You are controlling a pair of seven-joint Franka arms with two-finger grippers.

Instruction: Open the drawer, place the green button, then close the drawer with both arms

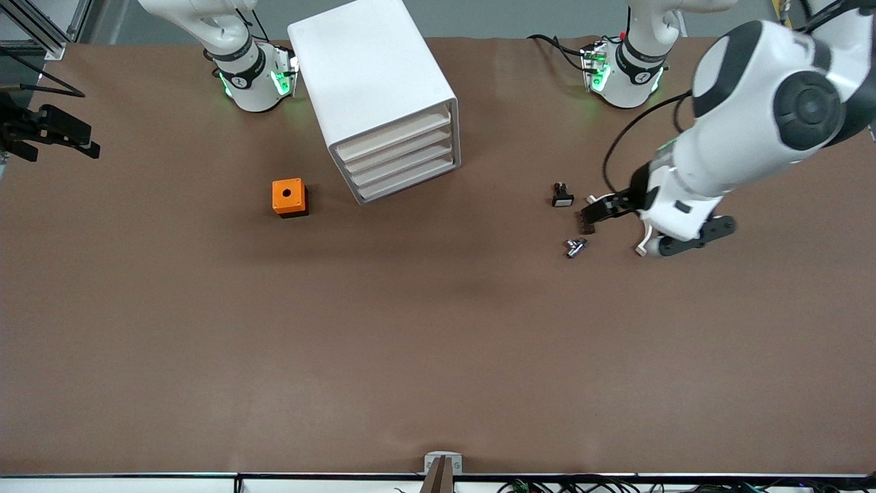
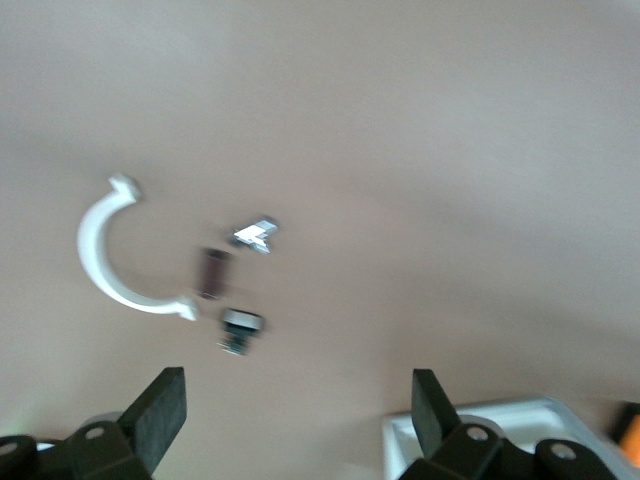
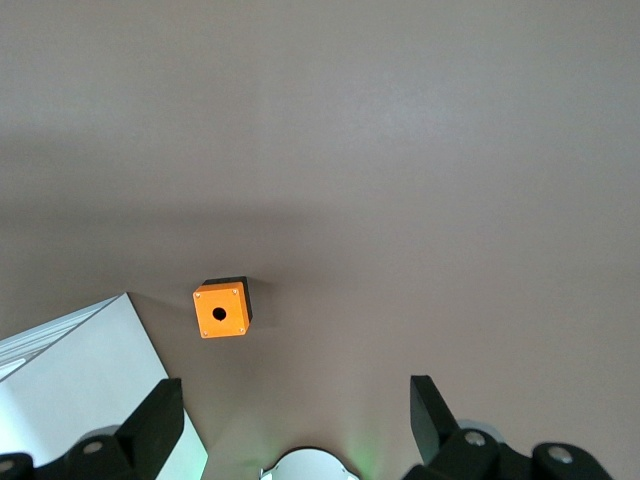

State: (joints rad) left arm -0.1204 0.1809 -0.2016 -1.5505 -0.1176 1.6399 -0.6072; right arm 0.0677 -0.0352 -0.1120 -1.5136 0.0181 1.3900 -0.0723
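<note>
Drawer (image 1: 400,161) fronts all sit flush: four alike in the white cabinet (image 1: 373,75), which stands angled near the right arm's base, so no drawer is open yet. The orange cube (image 1: 289,197) lies beside the cabinet, toward the right arm's end of the bench (image 1: 438,356).

The button should be among three small parts lying close together toward the left arm's end: a black switch (image 1: 562,196) with a white face, a dark piece (image 1: 584,222), and a silvery piece (image 1: 575,247) nearest the front camera. No green cap shows, so I cannot tell which of the last two it is.

The left end effector (image 1: 594,211) is moving high above the small parts, released, fingers wide and holding nothing. The right end effector (image 3: 295,395) waits high over the right arm's end of the bench, also released and empty.

Likely trouble from here:
- With the parts packed this tightly, wide fingers could close on the wrong one or knock its neighbours away.
- The drawer fronts are plain and flat, so a pull could slip off.
- The cabinet looks light, and it may slide or turn unless the other arm braces it.
- Both arms will meet at the cabinet, so they could collide.
</note>
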